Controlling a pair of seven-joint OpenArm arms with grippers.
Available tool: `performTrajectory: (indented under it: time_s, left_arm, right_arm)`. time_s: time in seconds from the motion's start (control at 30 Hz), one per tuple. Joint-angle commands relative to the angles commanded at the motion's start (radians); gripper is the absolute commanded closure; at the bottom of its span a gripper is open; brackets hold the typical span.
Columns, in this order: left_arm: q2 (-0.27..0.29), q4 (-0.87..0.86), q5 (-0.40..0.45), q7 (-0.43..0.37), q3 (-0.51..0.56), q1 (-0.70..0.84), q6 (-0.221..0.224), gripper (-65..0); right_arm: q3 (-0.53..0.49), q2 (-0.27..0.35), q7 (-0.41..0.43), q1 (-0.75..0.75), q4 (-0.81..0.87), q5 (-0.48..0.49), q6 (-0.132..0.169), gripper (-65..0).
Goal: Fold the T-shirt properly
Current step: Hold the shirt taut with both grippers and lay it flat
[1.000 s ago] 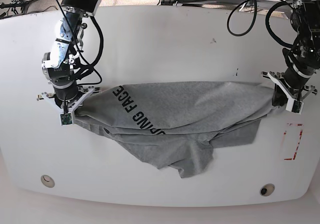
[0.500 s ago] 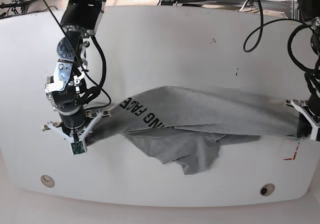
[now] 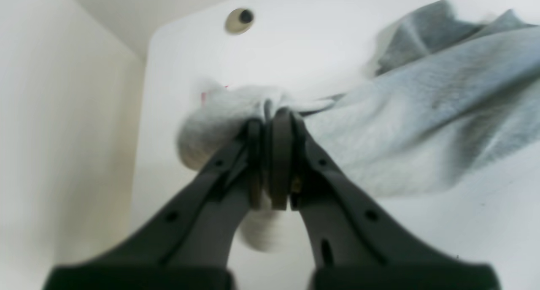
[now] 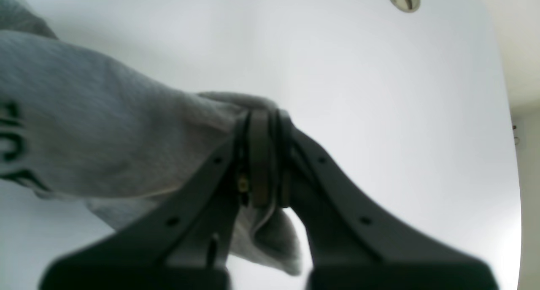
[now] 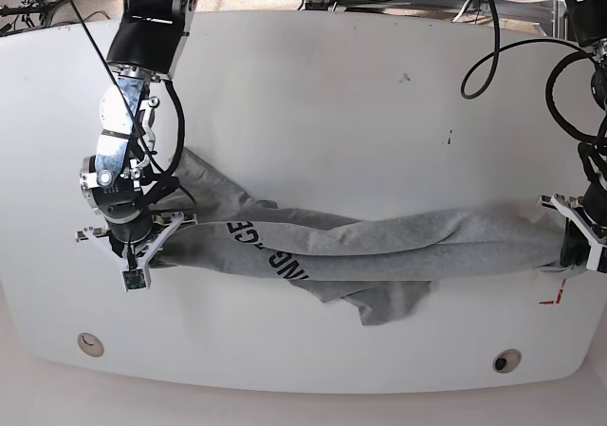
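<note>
The heather-grey T-shirt (image 5: pixel 379 241) with black lettering is stretched across the white table (image 5: pixel 313 94) between my two arms, bunched into a long band with a loose flap hanging toward the front. My left gripper (image 5: pixel 567 248), at the base view's right, is shut on one end of the cloth; the left wrist view shows its jaws (image 3: pixel 270 125) pinching a bunched edge of the T-shirt (image 3: pixel 422 125). My right gripper (image 5: pixel 135 255), at the base view's left, is shut on the other end; the right wrist view shows it (image 4: pixel 263 121) clamped on grey fabric (image 4: pixel 105 134) beside the lettering.
A red mark (image 5: pixel 552 298) lies on the table near the left gripper. Two round holes sit near the front edge, one at the left (image 5: pixel 90 342) and one at the right (image 5: pixel 505 361). Cables hang behind the table's far edge.
Both grippers have moved toward the table's front edge, still holding the shirt. The cloth has gone from a spread sheet to a taut, narrow band, and its lettering has slid forward.
</note>
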Motion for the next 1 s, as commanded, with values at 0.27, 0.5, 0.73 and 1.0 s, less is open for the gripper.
performTrajectory:
  time_s: [0.27,0.5,0.73,1.0]
  left_arm:
    - [0.039,0.007,0.024,-0.005,0.017,0.002,0.0,0.0]
    - [0.056,0.006,0.01,-0.003,-0.006,-0.041,0.0,0.0]
    - [0.025,-0.029,0.005,0.015,-0.009,-0.141,-0.004,-0.1]
    - [0.023,-0.046,0.004,0.022,-0.01,-0.181,-0.004,-0.1]
  right_arm:
    - [-0.005,0.004,-0.002,0.0,0.008,0.001,-0.002,-0.1]
    - [-0.02,0.033,-0.011,0.054,-0.011,-0.003,-0.007,0.0]
    - [-0.014,0.093,-0.012,0.153,-0.038,-0.001,-0.009,-0.1]
    - [-0.013,0.096,-0.019,0.173,-0.031,-0.001,-0.01,0.0]
